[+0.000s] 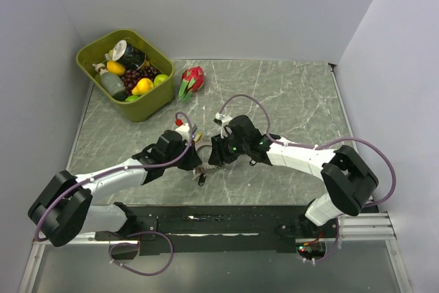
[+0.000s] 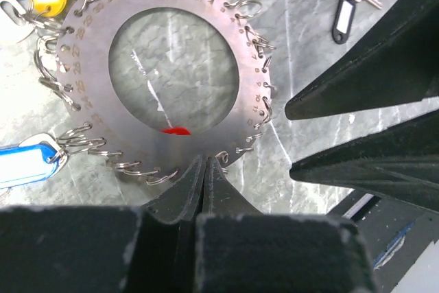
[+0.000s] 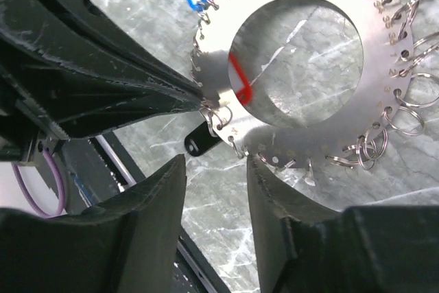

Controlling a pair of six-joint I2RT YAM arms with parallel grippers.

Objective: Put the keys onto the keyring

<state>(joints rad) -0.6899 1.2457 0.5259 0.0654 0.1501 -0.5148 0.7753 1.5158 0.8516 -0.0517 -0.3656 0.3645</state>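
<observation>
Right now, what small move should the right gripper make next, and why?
Probably move the right gripper across toward the loose black-tagged key: its jaws are open and empty, and the left gripper clamps the keyring at its edge.

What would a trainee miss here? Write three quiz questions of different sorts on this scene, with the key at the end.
1. True or false: the left gripper is shut on the rim of the keyring.
2. The loose key lying on the table apart from the ring carries a tag of which colour? A green, B black, C orange.
3. Fill in: the jaws of the right gripper stand ____.
Key: 1 true; 2 B; 3 open.
</observation>
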